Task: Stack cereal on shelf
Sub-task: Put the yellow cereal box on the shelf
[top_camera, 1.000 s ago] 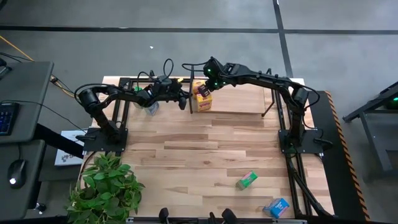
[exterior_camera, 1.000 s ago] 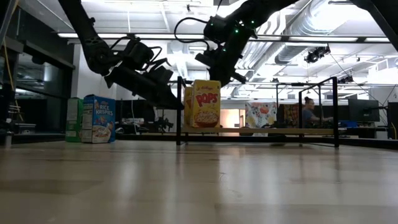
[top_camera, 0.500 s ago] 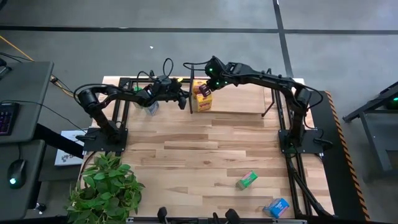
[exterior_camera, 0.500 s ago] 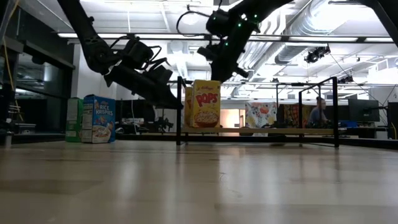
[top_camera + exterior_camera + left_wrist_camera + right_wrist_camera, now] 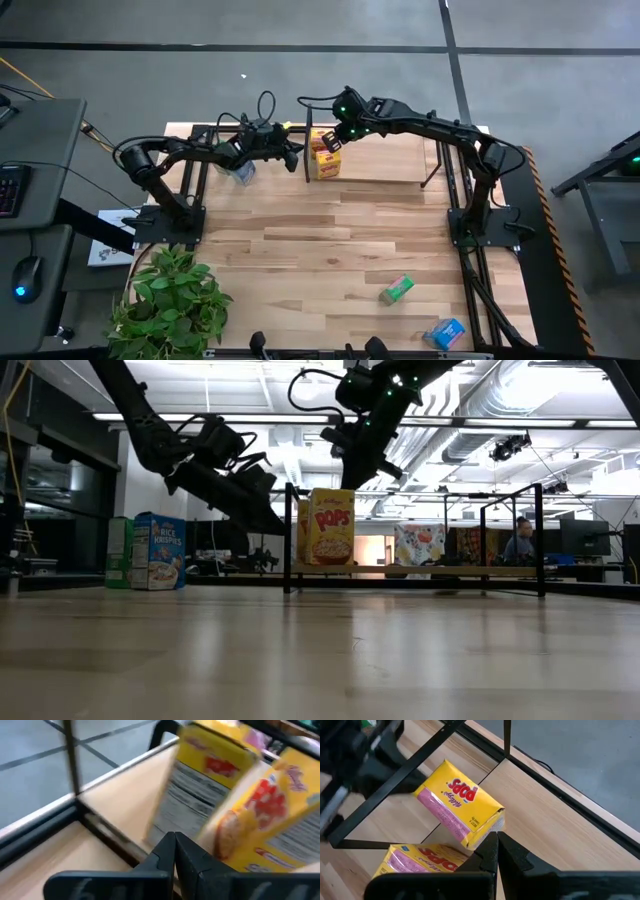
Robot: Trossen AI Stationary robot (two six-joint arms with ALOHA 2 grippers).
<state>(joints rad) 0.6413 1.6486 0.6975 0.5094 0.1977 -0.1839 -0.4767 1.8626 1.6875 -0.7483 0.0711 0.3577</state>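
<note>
1. We see two yellow boxes (image 5: 325, 156) standing at the left end of the shelf (image 5: 385, 160), one behind the other. They crowd that end, which we judge leaves the rest of the board free for the other four.
2. Our right gripper (image 5: 334, 141) hangs just above the yellow boxes, fingers (image 5: 492, 855) pressed together and holding nothing. We judge it is between jobs, clear of the box tops.
3. Our left gripper (image 5: 291, 160) sits just outside the shelf's left post, pointing at the boxes, fingers (image 5: 175, 852) also together and empty. It may be there to nudge or steady them; we cannot tell whether it touches them.
4. A blue box (image 5: 158, 551) and a green box (image 5: 120, 552) stand upright side by side on the table, off to the left of the shelf, not yet shelved.
5. A second green box (image 5: 397, 290) and a second blue box (image 5: 444, 333) lie flat near the table's front right, well apart from the shelf.
6. The low view shows the left-hand pair plainly; from above the left arm covers most of it. The high view alone shows the two flat boxes.
7. The right wrist view shows the rear yellow box set askew to the front one, which the low view hides behind the front box (image 5: 331, 526).
8. We judge the task a third done.
</note>
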